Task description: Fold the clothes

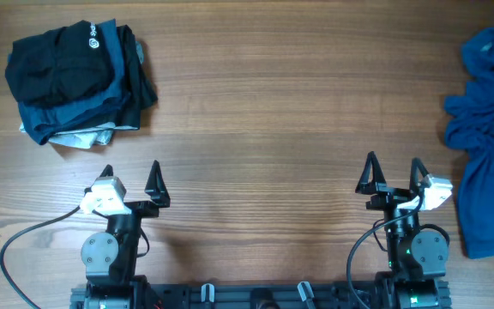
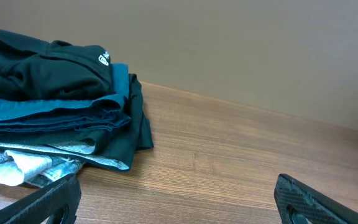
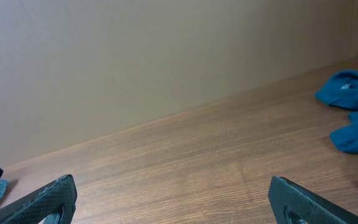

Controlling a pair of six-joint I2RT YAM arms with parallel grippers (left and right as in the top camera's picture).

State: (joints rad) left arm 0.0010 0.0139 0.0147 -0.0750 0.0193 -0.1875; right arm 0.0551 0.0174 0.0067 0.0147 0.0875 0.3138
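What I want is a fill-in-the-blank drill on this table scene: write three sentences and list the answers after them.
1. The blue polo shirt lies crumpled at the table's ____ edge.
2. The logo garment topping the folded stack is coloured ____.
3. The left gripper and right gripper have their jaws ____, with nothing between them.

Missing words: right; black; open.

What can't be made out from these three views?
- blue polo shirt: cut off by the right edge in the overhead and right wrist views; crumpled, so folds hide its layout.
- folded pile: piece count unclear because layers cover each other; the left wrist view's edge crops it.
- white logo: too small to read.
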